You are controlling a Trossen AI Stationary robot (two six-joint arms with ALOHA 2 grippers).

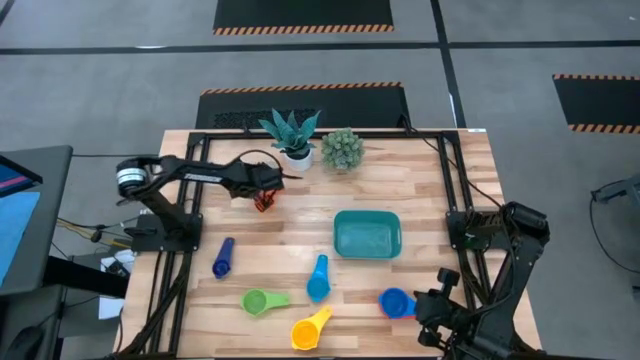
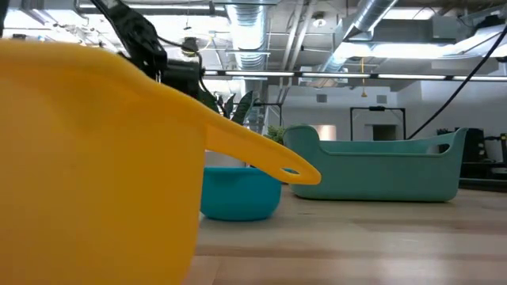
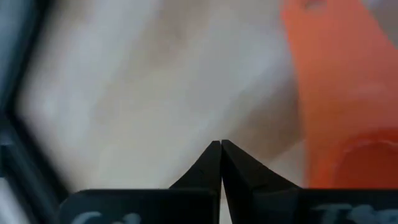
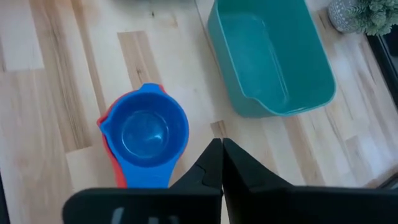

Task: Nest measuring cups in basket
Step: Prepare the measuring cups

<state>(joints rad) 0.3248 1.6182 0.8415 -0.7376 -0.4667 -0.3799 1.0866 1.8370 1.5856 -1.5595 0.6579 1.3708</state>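
An orange cup (image 1: 262, 201) lies on the table at the far left, in front of the plants. My left gripper (image 3: 221, 144) is shut just beside it, with the cup (image 3: 339, 93) off to one side of the fingertips and nothing between them. A blue cup (image 4: 144, 134) sits nested in a red cup (image 4: 111, 152) near the right front. My right gripper (image 4: 221, 142) hovers shut above and beside this pair, holding nothing. The teal basket (image 1: 367, 235) stands mid-table with nothing in it. Dark blue (image 1: 222, 257), green (image 1: 262, 300), light blue (image 1: 318, 277) and yellow (image 1: 310, 328) cups lie loose on the table. My left gripper is shut next to the orange cup. I cannot tell whether its fingers touch the cup. My right gripper touches nothing.
Two potted plants (image 1: 292, 135) (image 1: 342, 148) stand at the far edge, close to my left gripper. In the low view the yellow cup (image 2: 95, 158) fills the near left, with the light blue cup (image 2: 238, 192) and the basket (image 2: 380, 166) behind it. Black frame rails run along both table sides.
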